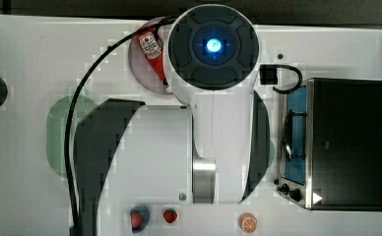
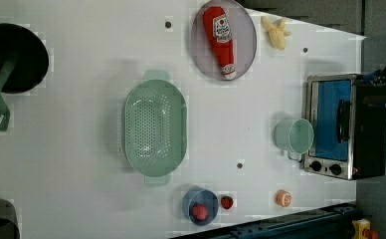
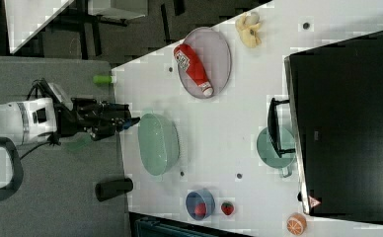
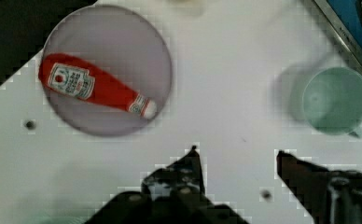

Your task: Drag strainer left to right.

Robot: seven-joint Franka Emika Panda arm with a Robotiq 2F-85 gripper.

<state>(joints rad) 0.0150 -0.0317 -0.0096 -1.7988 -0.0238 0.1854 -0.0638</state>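
The strainer (image 2: 155,130), a pale mint-green oblong colander with a holed base, rests on the white table (image 2: 81,164) left of centre in the left view. In the top view its edge (image 1: 58,130) peeks out at the left, beside my arm. My gripper (image 3: 131,120) hangs raised off the table, just to the right view's left of the strainer (image 3: 158,144). In the wrist view my gripper (image 4: 237,154) is open, with only bare table between the dark fingers (image 4: 191,168). Nothing is held.
A grey plate (image 2: 245,45) carries a red ketchup bottle (image 2: 220,37). A green mug (image 2: 294,135) stands by the toaster oven (image 2: 342,127). A banana (image 2: 275,32), blue bowl (image 2: 200,205), strawberry (image 2: 226,201), orange (image 2: 283,198) and black pan (image 2: 12,57) ring the table.
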